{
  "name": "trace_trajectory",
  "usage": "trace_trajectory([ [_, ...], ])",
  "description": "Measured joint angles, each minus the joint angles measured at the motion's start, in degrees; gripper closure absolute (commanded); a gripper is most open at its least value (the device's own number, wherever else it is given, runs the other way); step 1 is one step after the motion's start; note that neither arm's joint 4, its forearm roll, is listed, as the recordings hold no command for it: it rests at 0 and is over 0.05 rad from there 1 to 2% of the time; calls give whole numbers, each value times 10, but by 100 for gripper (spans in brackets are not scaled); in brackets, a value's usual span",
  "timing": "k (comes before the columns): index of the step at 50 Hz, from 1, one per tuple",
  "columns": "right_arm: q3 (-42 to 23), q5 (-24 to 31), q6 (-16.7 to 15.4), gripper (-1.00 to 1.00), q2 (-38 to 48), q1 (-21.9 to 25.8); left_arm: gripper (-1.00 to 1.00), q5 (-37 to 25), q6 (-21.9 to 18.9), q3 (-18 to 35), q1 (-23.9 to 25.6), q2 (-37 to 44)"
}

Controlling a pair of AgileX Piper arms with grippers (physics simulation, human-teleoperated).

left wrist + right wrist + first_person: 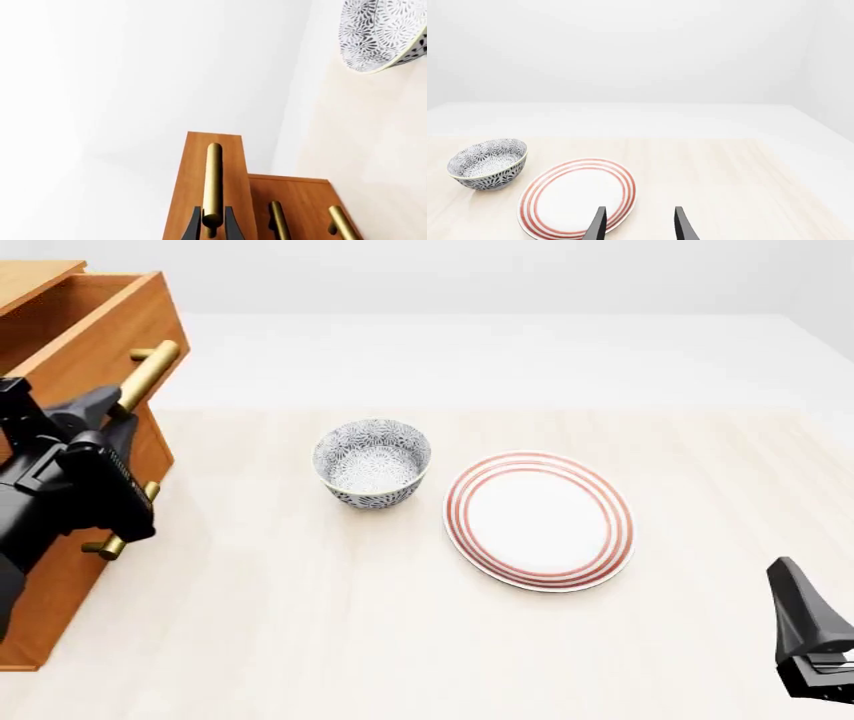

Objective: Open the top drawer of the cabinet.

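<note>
The cabinet (60,590) stands at the table's left edge. Its top drawer (107,330) juts out past the two lower drawers, and its inside shows from above. In the left wrist view the top drawer (213,160) front sits closer than the lower fronts (297,200). My left gripper (213,224) is shut on the top drawer's brass handle (213,175), one dark finger on each side of the bar. From the front, the left gripper (114,408) meets the handle (150,370) at its lower end. My right gripper (639,226) hangs open and empty, and shows low at the near right (807,635).
A patterned bowl (372,462) sits mid-table, with a red-ringed white plate (538,519) to its right. The right wrist view shows the plate (577,197) just ahead of the right fingers and the bowl (487,164) beyond it. The bowl (380,30) also appears in the left wrist view.
</note>
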State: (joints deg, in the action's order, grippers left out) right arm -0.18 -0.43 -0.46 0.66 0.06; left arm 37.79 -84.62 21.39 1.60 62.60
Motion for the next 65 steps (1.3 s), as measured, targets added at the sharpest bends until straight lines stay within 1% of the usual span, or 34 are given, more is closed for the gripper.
trace_trajectory([
  [29, 0, 1, 0, -100, -1, 0, 100, 1, 1, -1, 26, -1],
  [30, 0, 1, 0, -100, -1, 0, -100, 0, 2, -1, 28, -1],
  [45, 0, 1, 0, -100, -1, 0, -100, -10, 0, -20, 70, -16],
  [65, 0, 1, 0, -100, -1, 0, -100, -17, -10, -52, 92, -73],
])
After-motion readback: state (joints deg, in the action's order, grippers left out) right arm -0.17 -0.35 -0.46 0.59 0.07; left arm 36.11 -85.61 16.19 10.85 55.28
